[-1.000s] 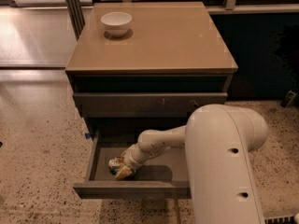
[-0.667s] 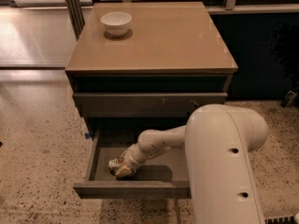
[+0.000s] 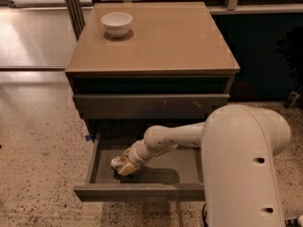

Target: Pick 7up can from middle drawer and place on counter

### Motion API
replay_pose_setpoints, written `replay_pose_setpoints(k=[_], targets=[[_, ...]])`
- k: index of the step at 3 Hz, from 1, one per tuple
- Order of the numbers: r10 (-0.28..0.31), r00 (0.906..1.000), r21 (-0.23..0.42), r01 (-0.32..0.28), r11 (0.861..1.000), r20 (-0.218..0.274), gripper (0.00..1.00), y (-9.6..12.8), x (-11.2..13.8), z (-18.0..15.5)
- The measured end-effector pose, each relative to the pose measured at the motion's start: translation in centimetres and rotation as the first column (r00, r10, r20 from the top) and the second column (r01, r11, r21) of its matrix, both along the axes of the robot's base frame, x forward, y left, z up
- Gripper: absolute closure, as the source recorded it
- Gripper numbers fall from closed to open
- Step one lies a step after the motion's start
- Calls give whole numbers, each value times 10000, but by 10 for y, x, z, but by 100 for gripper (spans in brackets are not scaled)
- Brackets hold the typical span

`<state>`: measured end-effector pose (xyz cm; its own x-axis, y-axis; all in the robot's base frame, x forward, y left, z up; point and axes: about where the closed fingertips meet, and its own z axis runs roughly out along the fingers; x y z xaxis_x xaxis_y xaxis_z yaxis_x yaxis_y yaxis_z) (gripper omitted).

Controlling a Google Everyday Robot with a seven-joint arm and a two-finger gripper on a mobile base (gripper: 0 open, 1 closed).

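The 7up can (image 3: 119, 163), whitish with orange-red print and dented, lies on the floor of the open middle drawer (image 3: 142, 192), at its left side. My white arm reaches down into the drawer from the right. My gripper (image 3: 129, 163) is right at the can and grips it. The gripper fingers show at the can. The tan counter (image 3: 161, 37) is the top slab of the cabinet, above the drawer.
A white bowl (image 3: 117, 22) stands at the counter's back left corner. A closed drawer front (image 3: 151, 105) with pale scratches sits just above the open drawer. My white arm housing (image 3: 246, 169) fills the lower right. Speckled floor lies to the left.
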<state>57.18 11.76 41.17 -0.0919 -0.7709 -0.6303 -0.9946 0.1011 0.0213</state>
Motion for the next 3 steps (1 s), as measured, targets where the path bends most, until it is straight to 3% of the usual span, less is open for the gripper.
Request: replay_pose_setpoints(k=[1, 2, 3], targets=[[468, 9978, 464, -489, 9977, 460, 100, -17, -1, 57], [1064, 9887, 936, -1164, 9888, 1055, 100, -45, 4, 128], [1556, 9775, 950, -1699, 9809, 1425, 100, -83, 2, 198]])
